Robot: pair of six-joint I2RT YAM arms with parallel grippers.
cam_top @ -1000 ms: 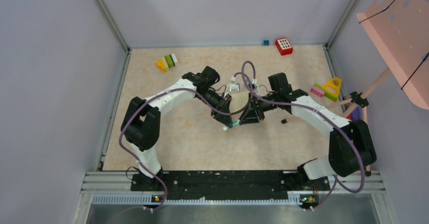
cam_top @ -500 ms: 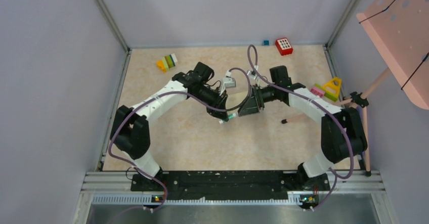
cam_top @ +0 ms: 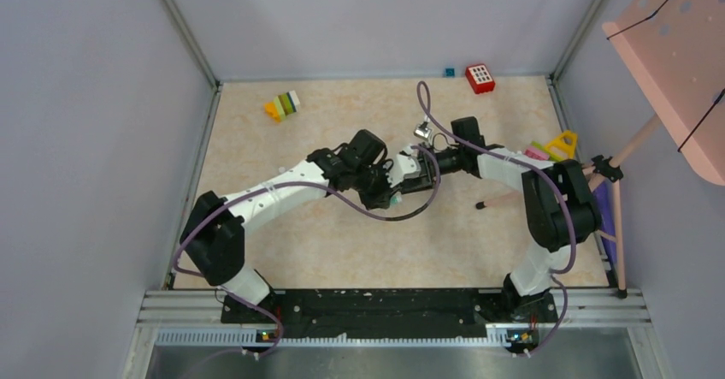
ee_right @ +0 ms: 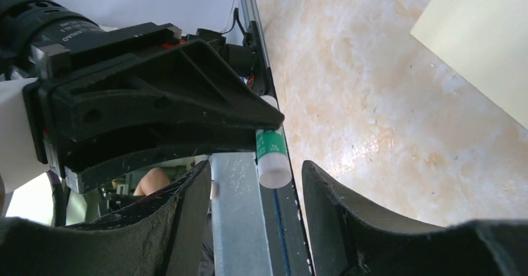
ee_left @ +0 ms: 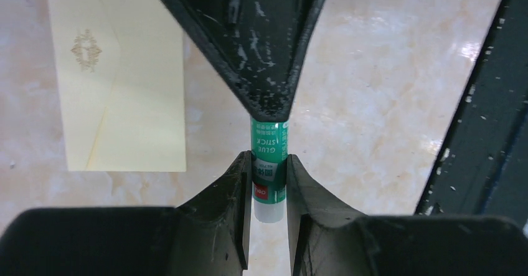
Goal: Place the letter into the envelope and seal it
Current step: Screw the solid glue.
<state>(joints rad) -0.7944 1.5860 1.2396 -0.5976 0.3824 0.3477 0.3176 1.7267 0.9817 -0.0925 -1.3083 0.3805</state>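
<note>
The pale cream envelope (ee_left: 124, 101) lies flat on the marbled surface (ee_left: 386, 101), pointed flap folded down, a small ornate emblem on it.

You're working in a robotics lab cell: plain grey panel walls (cam_top: 85, 139), aluminium corner posts (cam_top: 185, 32), beige marbled tabletop (cam_top: 342, 251).

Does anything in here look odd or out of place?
Nothing looks spilled or damaged. The colourful toy bricks and a red block at the back seem unrelated to the envelope and the glue stick.
</note>
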